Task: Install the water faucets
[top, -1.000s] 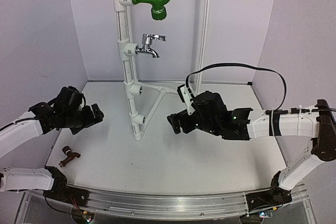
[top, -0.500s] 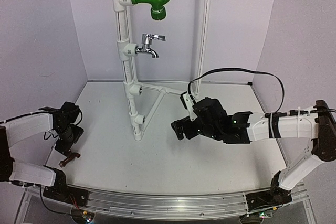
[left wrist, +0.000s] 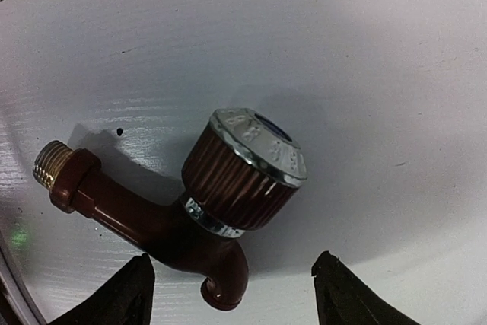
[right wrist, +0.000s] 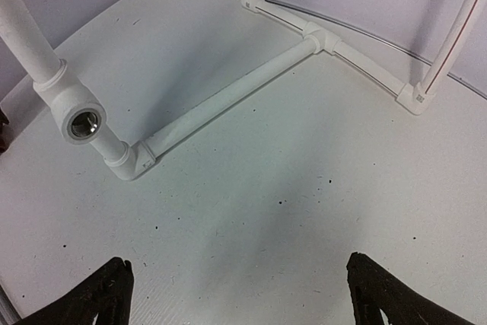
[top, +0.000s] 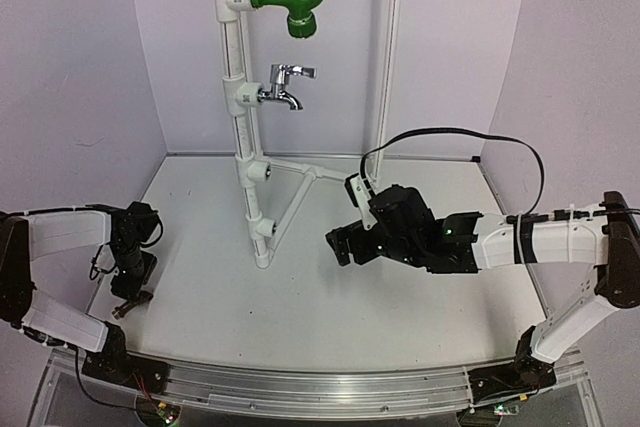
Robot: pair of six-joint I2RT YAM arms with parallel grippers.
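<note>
While the brown tap [left wrist: 221, 211] lies near-left on the table [left wrist: 365, 51], the left claw [left wrist: 232, 279] straddles it spread; the right claw [right wrist: 236, 264] gapes.

Left end effector [top: 132, 285] points down, jaws apart; right end effector [top: 338, 245] hovers level, jaws wide.

The left gripper [top: 130, 285] is pointing down just above the dark reddish-brown faucet [top: 132, 304], which is lying on the table [top: 330, 322] near its left front edge. The chrome faucet [top: 285, 88] is sitting on the white pipe stand [top: 243, 147], below the green elbow piece [top: 295, 5]. The right gripper [top: 340, 244] is hanging low over the table to the right of the stand's base, facing it.
</note>
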